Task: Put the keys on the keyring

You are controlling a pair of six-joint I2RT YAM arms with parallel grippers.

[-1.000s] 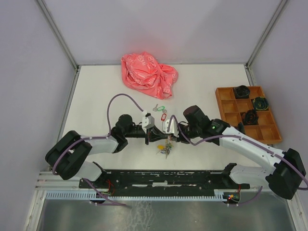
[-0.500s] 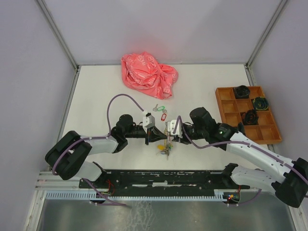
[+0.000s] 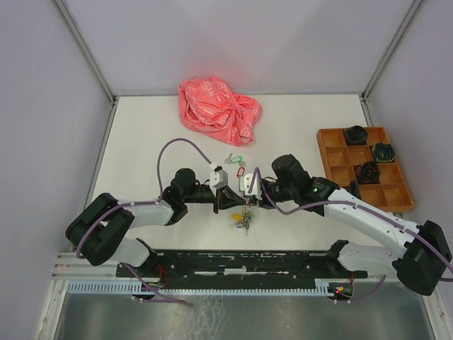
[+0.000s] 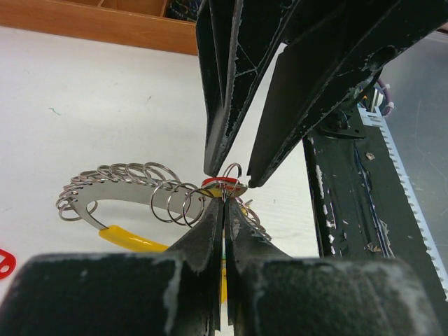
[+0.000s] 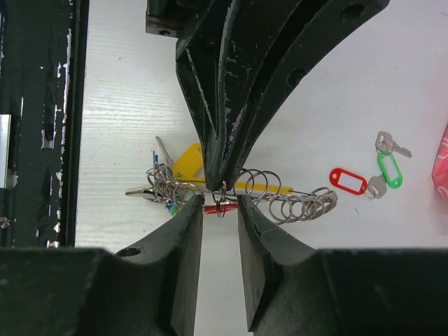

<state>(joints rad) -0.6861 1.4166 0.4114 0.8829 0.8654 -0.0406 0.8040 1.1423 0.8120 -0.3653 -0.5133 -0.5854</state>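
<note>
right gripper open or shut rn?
Open. In the right wrist view the right gripper has a clear gap between its fingers, with a small red tag sitting in it.

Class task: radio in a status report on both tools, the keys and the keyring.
Left tool shut on keyring. Right tool open around red tag. Two loose keys on table. Nothing obstructing.

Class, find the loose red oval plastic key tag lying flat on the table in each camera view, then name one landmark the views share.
Top external: red oval plastic key tag, just beyond both hands.
Left wrist: its sliver at the left edge.
Right wrist: right of centre.
Shared landmark: the yellow tag in the key bunch.
</note>
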